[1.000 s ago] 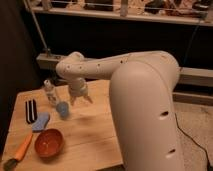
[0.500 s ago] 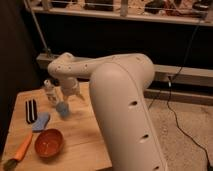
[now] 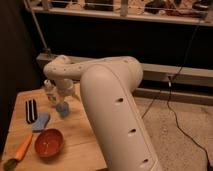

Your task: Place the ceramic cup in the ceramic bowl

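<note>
Across the middle of the view the white arm (image 3: pixel 107 95) fills about a quarter of the frame. Its lower part is cut off at the bottom edge and it hides the right side of the wooden surface (image 3: pixel 80 142). At the surface's front left sits the bowl (image 3: pixel 49 142), with an orange carrot-like piece (image 3: pixel 20 150) just left of it. Behind the bowl lie a flat blue piece (image 3: pixel 41 121) and a black forked tool (image 3: pixel 31 111). Farther back stands the cup (image 3: pixel 63 109), apart from the bowl. Directly over the cup hangs the end effector (image 3: pixel 64 94); it is partly open, not pinching the cup. A clear bottle (image 3: pixel 50 93) beside it is hard to make out.
</note>
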Robot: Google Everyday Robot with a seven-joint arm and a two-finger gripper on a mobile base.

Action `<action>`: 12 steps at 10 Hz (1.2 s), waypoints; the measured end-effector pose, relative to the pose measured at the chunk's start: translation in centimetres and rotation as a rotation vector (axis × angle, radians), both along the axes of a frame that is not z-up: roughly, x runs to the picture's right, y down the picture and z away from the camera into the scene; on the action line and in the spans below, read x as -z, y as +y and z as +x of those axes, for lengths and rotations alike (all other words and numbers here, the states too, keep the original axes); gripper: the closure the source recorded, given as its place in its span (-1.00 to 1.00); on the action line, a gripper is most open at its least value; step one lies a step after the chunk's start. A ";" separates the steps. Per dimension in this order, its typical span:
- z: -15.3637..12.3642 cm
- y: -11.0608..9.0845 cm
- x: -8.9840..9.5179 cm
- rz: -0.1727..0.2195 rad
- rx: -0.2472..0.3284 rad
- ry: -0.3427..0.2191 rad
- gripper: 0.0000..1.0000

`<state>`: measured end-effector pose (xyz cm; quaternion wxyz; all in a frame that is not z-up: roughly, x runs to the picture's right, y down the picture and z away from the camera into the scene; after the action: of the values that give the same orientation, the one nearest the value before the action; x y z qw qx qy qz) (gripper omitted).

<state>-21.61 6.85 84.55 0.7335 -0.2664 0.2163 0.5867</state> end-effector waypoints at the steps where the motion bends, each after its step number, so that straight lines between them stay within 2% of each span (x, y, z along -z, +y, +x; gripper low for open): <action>1: -0.2 0.6 -0.4 -0.011 0.012 -0.002 -0.30; 5: -0.1 3.5 -1.8 -0.054 0.089 0.007 -0.30; 7: -0.8 4.3 -2.4 -0.059 0.118 -0.009 -0.30; 8: -2.0 4.8 -2.8 -0.053 0.149 -0.044 -0.15; 10: -3.7 5.5 -2.4 -0.050 0.209 -0.115 0.26; 11: -4.5 5.8 -2.0 -0.054 0.223 -0.146 0.50; 12: -4.8 5.9 -1.6 -0.059 0.224 -0.161 0.65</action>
<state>-26.42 12.73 86.20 0.8012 -0.3083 0.2022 0.4713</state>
